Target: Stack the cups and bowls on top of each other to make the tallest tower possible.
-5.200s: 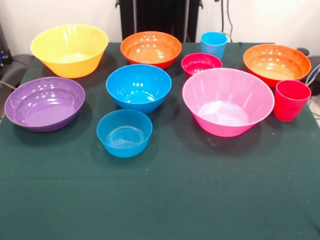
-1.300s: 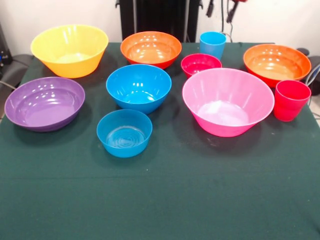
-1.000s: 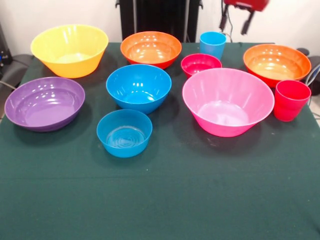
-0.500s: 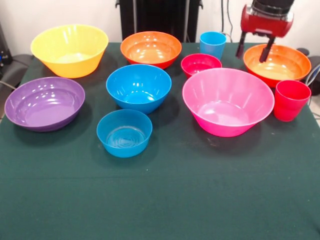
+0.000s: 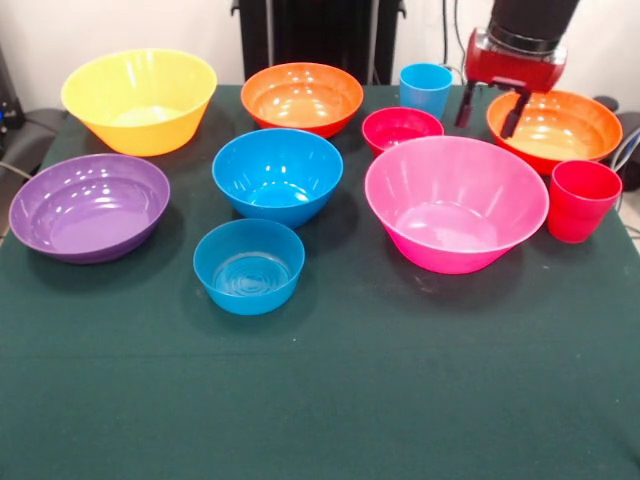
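Observation:
My gripper (image 5: 489, 117) hangs open and empty at the far right, over the gap between the small magenta-red bowl (image 5: 402, 129) and the right orange-red bowl (image 5: 553, 126), just above the pink bowl's (image 5: 456, 203) far rim. The light blue cup (image 5: 427, 88) stands behind it and the red cup (image 5: 582, 200) at the right edge. Yellow bowl (image 5: 140, 100), a second orange-red bowl (image 5: 301, 98), purple bowl (image 5: 89, 205), medium blue bowl (image 5: 277, 175) and small blue bowl (image 5: 249, 266) all stand singly. No tower stands anywhere.
The dark green cloth (image 5: 320, 390) covers the table, with bare cloth across the whole near half. A black upright (image 5: 318, 35) stands behind the far edge. The bowls crowd the far half closely.
The arm has come down into view from the top right. Over the last half second the gripper dropped a little and shifted left. No bowl or cup has moved.

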Controlling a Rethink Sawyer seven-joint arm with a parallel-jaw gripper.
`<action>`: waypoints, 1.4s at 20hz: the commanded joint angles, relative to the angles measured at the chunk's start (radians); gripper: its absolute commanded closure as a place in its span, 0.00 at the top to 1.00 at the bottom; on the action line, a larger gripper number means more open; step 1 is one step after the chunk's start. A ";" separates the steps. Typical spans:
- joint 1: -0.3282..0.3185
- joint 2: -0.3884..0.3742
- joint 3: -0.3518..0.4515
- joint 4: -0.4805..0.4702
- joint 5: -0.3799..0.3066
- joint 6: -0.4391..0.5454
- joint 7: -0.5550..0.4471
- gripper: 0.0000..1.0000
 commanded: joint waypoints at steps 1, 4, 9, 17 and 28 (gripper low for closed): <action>-0.065 -0.031 0.101 0.061 -0.077 -0.032 -0.069 1.00; -0.088 -0.077 0.130 0.068 -0.061 0.023 -0.083 1.00; -0.117 -0.134 0.175 0.084 -0.038 0.086 -0.095 1.00; -0.141 -0.134 0.208 0.122 -0.057 0.052 -0.073 1.00; -0.121 -0.086 0.146 0.205 -0.181 -0.110 -0.029 1.00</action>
